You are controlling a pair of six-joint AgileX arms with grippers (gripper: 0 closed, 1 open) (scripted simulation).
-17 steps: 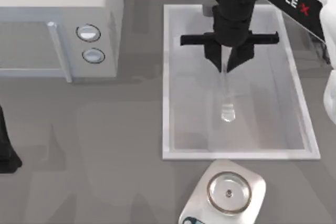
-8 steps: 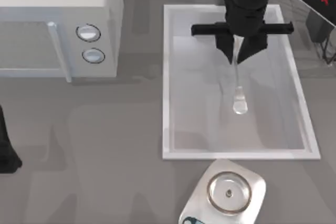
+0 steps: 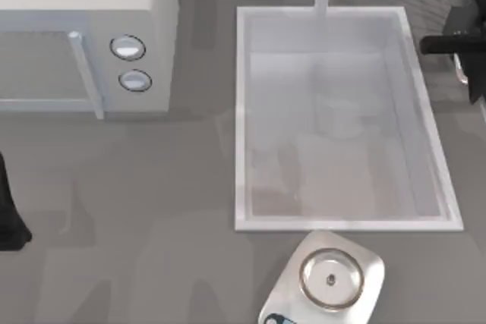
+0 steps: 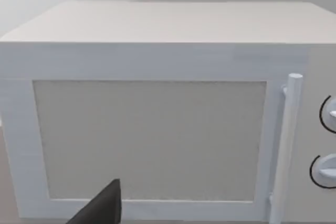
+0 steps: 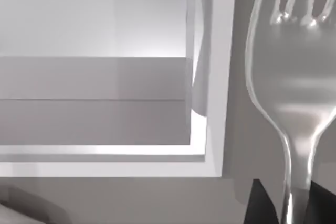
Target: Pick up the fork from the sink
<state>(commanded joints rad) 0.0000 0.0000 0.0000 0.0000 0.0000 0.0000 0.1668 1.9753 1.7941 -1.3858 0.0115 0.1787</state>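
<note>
The right hand sits at the desk's right edge, just beyond the sink's rim, mostly cut off in the top view. In its wrist view both fingers clamp the fork's thin neck, tines partly cropped, apparently above the desk beside the sink. The left hand faces the microwave, fingers unreadable.

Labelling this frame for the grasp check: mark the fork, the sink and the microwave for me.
fork point(image 5: 294, 93): right wrist view, on the bowl just below the tines.
sink point(image 3: 342, 224): top view, on the near rim.
microwave point(image 4: 152, 140): left wrist view, on the door panel.
</note>
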